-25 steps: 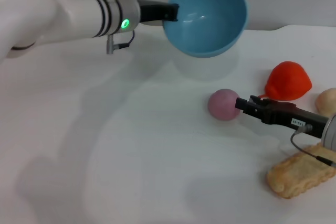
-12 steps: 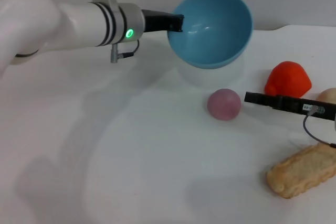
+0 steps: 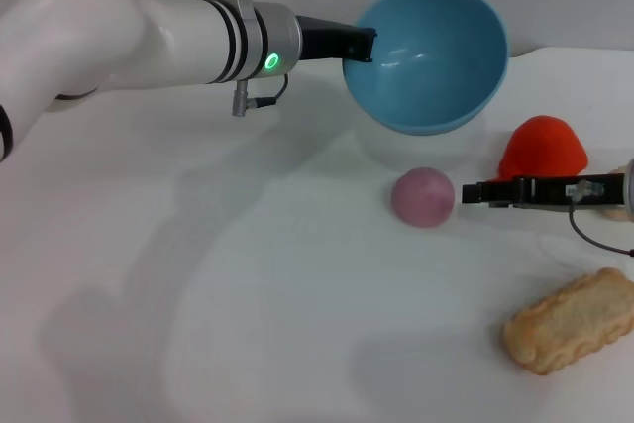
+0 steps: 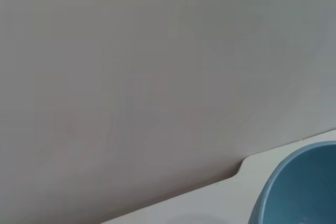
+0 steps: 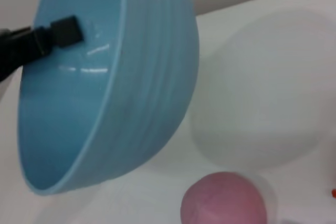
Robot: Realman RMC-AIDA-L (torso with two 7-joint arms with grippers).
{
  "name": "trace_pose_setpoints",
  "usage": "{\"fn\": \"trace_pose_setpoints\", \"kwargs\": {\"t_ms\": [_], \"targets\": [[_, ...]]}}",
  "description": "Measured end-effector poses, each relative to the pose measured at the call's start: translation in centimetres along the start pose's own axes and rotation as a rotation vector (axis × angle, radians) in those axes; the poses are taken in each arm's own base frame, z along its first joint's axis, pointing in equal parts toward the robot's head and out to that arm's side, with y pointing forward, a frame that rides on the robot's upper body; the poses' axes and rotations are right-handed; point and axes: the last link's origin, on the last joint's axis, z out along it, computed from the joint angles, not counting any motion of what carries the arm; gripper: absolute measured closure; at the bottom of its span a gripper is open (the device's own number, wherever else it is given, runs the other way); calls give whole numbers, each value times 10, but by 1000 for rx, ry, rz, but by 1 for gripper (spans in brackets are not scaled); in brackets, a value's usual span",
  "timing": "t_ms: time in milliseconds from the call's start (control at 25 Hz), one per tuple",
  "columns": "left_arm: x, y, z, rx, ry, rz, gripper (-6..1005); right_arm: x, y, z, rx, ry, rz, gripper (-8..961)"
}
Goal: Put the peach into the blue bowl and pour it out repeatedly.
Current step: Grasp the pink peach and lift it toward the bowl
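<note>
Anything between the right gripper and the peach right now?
No. In the head view, only bare white table separates the right gripper from the peach.

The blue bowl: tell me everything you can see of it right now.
The round, deep, glossy sky-blue plastic bowl is empty and held in the air above the white table, tipped so its opening faces the head camera. The left gripper clamps its rim with dark jaws, one inside the wall. Nothing else touches it. The small matte pink peach lies on the table below it, apart; the bowl's shadow falls there.
</note>
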Motion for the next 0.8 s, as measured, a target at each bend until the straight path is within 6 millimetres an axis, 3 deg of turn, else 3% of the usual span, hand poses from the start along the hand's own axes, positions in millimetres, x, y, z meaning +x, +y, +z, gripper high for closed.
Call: {"fn": "trace_pose_setpoints", "kwargs": {"t_ms": [360,800], "targets": [[4,13,5,-11,11,37,999,-2,14,24,30,-51,-71,379],[8,16,7,-3,28,47,1000,2,14,40,91,-38,-86,378]]}}
